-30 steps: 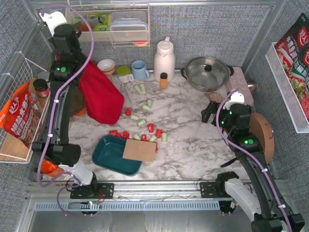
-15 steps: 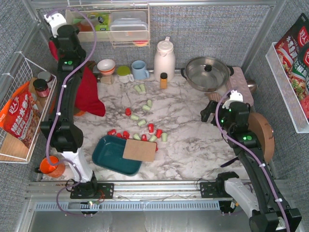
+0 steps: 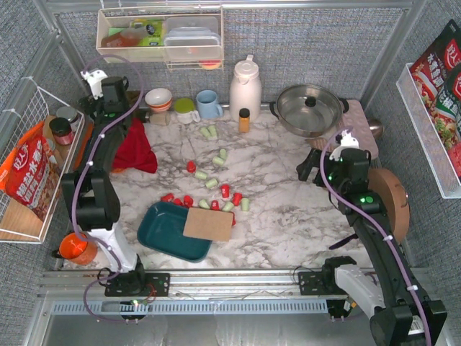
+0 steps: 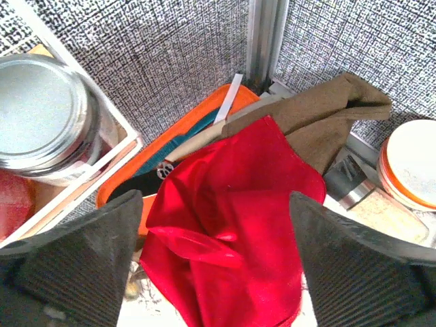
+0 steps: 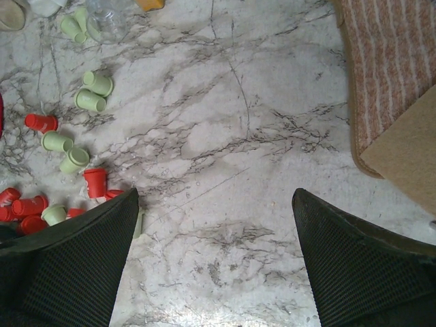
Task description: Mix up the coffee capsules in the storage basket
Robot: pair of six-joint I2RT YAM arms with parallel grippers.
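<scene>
The left hand has just let go: its fingers, pressed together a moment ago, now stand spread above the crumpled red cloth, which it had been carrying. That cloth has shrunk back from the middle of the white marble table into a heap well beyond and to the left of the dark teal shallow plastic basket.

The small red and mint-green tapered plastic coffee capsules lie scattered on the table just beyond the basket, none visibly inside it, so I judge the mixing itself not begun.

The right hand, spread and holding nothing, hangs over bare marble well to the right of the basket.

A flat brown cardboard sheet covers the basket's right corner, hiding what lies beneath, and cuts off several red capsules at its far edge. Whether the cloth buries any capsule cannot be told.
</scene>
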